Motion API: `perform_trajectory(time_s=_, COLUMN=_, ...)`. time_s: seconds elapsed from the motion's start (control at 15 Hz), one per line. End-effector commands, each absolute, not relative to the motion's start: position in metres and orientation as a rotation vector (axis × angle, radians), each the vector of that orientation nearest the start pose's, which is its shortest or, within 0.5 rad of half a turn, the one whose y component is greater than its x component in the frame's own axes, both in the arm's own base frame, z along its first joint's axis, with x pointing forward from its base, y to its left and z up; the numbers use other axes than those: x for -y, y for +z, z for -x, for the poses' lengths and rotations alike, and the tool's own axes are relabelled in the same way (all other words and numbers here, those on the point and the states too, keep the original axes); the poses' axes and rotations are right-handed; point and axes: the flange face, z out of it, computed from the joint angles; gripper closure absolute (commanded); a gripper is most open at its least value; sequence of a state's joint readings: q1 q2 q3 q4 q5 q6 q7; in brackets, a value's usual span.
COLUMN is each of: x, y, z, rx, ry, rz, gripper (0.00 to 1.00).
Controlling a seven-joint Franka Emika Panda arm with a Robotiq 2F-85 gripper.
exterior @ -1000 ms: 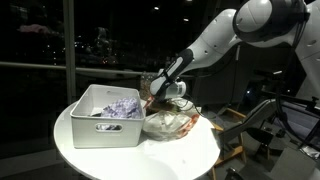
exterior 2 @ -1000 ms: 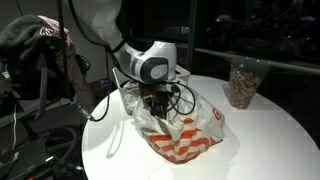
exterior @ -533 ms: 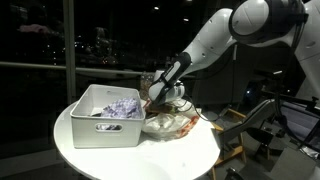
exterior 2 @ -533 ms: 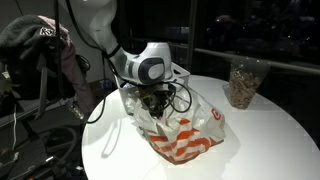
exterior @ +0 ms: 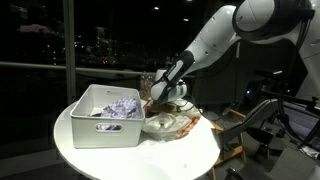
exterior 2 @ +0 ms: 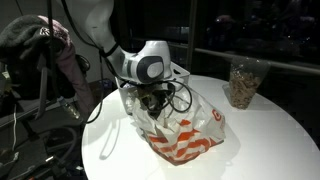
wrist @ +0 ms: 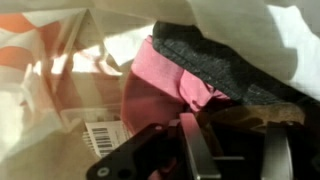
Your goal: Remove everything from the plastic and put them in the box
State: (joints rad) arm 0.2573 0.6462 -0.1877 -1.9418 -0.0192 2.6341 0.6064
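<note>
Pink cloth [wrist: 165, 75] at the gripper [wrist: 238, 145], inside the plastic bag [exterior 2: 190, 128]; jaws' hold, can't tell. Pinch the bag too and everything lifts!

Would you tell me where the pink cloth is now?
In the wrist view, the pink cloth lies inside the bag, beside a grey cloth, near the gripper.

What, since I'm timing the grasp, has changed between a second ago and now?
Little visibly changed. The gripper stayed down inside the plastic bag, edging only slightly sideways; whether its jaws closed on the pink cloth cannot be told. The box, the lavender cloth in it and the bag stayed put.
</note>
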Motion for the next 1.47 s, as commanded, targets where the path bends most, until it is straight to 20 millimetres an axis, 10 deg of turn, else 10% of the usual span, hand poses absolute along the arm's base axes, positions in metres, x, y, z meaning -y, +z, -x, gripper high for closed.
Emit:
perform_trajectory(time_s=0.0, x=-0.047, y=0.155, z=-0.608, rx=-0.768, ry=-0.095, rz=3.158, gripper=1.0)
perform_trajectory(time_s=0.6, x=-0.051, y=0.198, z=-0.561, rx=-0.568, ry=0.128, rz=3.261, gripper=1.0)
perform_trajectory(time_s=1.4, x=-0.053, y=0.285, z=-0.53, rx=-0.487, ry=-0.341, rz=3.339, gripper=1.0)
